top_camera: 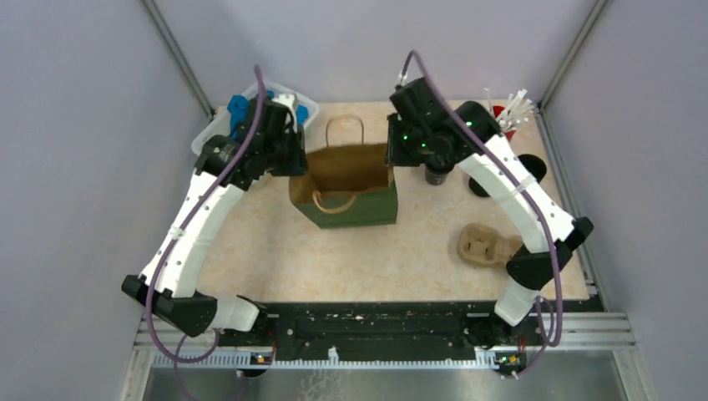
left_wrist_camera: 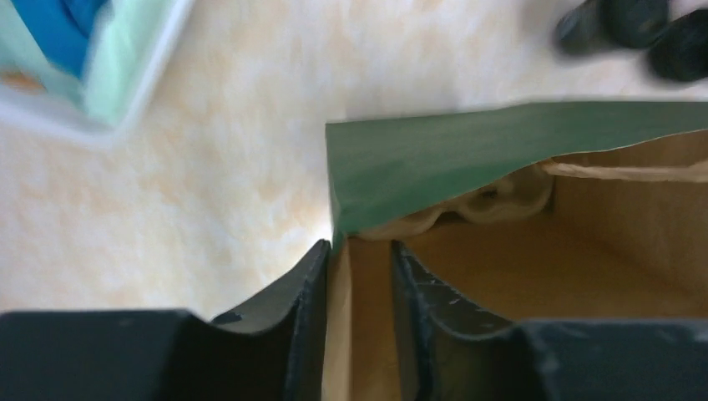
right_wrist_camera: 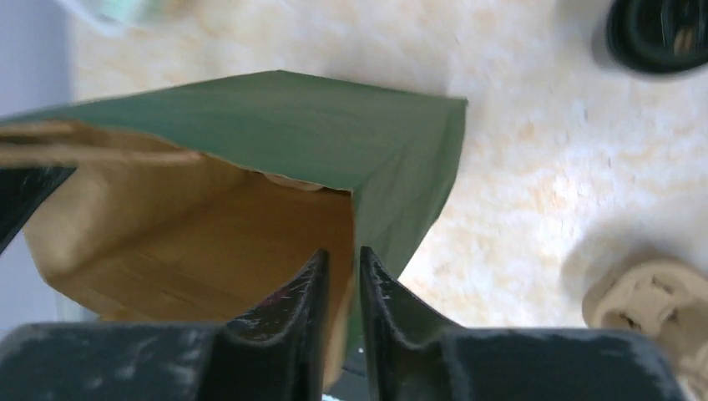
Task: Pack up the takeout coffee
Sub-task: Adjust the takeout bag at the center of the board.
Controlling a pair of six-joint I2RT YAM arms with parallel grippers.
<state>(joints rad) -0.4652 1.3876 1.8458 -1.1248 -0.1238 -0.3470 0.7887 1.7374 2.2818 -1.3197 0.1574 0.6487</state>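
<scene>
Nearest your arm bases, a tan pulp carrier [top_camera: 488,246] lies on the table [top_camera: 376,259] on the right side, its two cup wells empty and well apart from everything else.

Beyond it, mid-table, the paper bag [top_camera: 351,209] stands upright and open, green outside and plain brown inside, with twine handles at the front and back rims. In the left wrist view a pale moulded shape [left_wrist_camera: 501,196] sits low inside the bag against its far wall; you cannot tell what it is.

Your left gripper [left_wrist_camera: 361,251] is opening around the bag's left wall, with brown paper loose between the fingers. Your right gripper [right_wrist_camera: 342,259] is opening the same way around the right wall, letting go of it.

The takeout coffee is outside the bag. Three small black cups [top_camera: 480,185] stand on the table to its right: one just beside the bag and partly under your right wrist, the other two further right.

Farther back, in the right corner, a red cup [top_camera: 509,132] holds white sticks [top_camera: 513,107]. In the far left corner, behind your left arm, a clear bin [top_camera: 200,138] holds blue items [top_camera: 240,109].
</scene>
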